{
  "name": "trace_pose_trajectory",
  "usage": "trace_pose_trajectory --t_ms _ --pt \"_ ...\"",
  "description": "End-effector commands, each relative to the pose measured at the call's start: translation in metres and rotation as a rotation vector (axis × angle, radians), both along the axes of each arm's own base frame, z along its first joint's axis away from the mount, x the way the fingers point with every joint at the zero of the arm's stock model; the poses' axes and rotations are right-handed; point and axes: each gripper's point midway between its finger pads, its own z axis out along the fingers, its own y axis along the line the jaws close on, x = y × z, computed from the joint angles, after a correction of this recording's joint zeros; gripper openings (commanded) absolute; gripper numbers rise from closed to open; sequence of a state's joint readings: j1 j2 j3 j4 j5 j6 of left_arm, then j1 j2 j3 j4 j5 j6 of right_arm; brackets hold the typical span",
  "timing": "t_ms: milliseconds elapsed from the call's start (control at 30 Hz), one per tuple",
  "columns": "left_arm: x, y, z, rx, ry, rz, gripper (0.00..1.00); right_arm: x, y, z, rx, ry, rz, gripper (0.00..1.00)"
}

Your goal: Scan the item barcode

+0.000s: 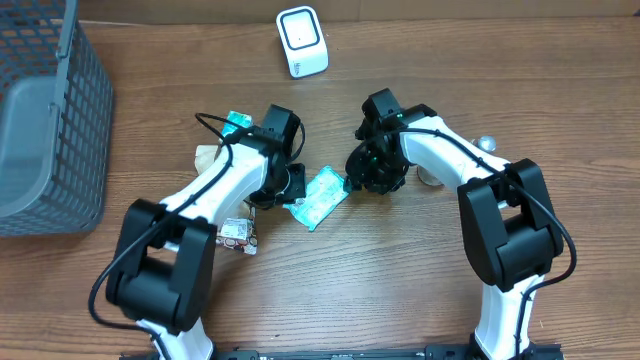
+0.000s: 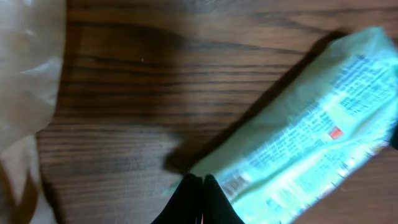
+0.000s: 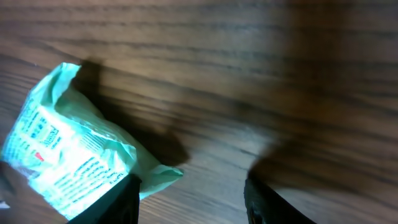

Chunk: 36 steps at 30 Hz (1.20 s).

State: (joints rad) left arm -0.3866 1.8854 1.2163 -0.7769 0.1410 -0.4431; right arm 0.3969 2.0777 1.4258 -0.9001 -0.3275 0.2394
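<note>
The left gripper [image 2: 198,193] is standing closed. Its two dark fingers are pressing together on nothing, just above the lower corner of the mint-green packet [image 2: 305,143]. The packet is lying slantwise on the wooden table [image 2: 155,93], running up and away from the fingertips.

The right gripper [image 3: 189,202] is standing roughly half open and holding nothing, with bare wood showing between its fingers. One finger is sitting just beside the packet's crimped end; whether it is touching cannot be told.

In the overhead view the packet is lying flat between the two grippers, near the middle of the table. It is well apart from the white scanner [image 1: 301,40] standing at the far edge.

Dense dark print is covering the packet's face, with one small red mark among it. Blur is leaving none of the lettering readable in either wrist view.
</note>
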Motion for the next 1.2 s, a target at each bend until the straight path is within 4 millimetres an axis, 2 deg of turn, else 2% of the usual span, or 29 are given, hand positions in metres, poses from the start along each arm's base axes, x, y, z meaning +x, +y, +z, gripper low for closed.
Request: trace_pose_trajectory --t_ms 0,200,400,567,633,700,767,833,900,1000,1167 --pt "-0.006 0.002 -0.021 0.030 0.049 0.008 0.07 -0.003 0.005 0.003 0.042 -0.008 0.004 0.52" --pt "-0.009 0.003 -0.040 0.046 0.089 0.008 0.07 -0.002 0.013 0.003 0.091 -0.013 0.009 0.52" --pt "-0.008 0.003 -0.040 0.044 0.083 0.009 0.08 -0.001 0.013 0.003 0.093 -0.018 0.009 0.52" --pt "-0.008 0.003 -0.040 0.044 0.086 0.005 0.04 -0.002 0.018 0.006 0.121 -0.003 -0.011 0.52" --pt "-0.012 0.000 -0.033 0.023 0.108 -0.026 0.04 -0.004 0.022 0.008 0.151 0.008 -0.007 0.51" --pt "-0.009 0.000 -0.018 0.003 0.119 -0.030 0.04 -0.005 0.026 0.010 0.173 0.016 -0.001 0.52" --pt "0.002 0.000 0.008 -0.022 0.084 -0.016 0.04 -0.005 0.026 0.011 0.178 0.014 0.002 0.52" --pt "0.007 -0.009 0.027 -0.087 0.053 -0.029 0.04 -0.005 0.027 0.011 0.183 0.015 0.002 0.52" --pt "0.007 -0.018 0.037 -0.145 0.047 -0.040 0.06 -0.005 0.028 0.011 0.186 0.016 0.003 0.52" --pt "-0.003 -0.027 0.035 -0.174 0.079 -0.074 0.08 -0.006 0.030 0.013 0.200 0.019 0.005 0.52" --pt "-0.026 -0.030 0.014 -0.146 0.148 -0.110 0.10 -0.003 0.031 0.013 0.205 0.008 0.006 0.52"
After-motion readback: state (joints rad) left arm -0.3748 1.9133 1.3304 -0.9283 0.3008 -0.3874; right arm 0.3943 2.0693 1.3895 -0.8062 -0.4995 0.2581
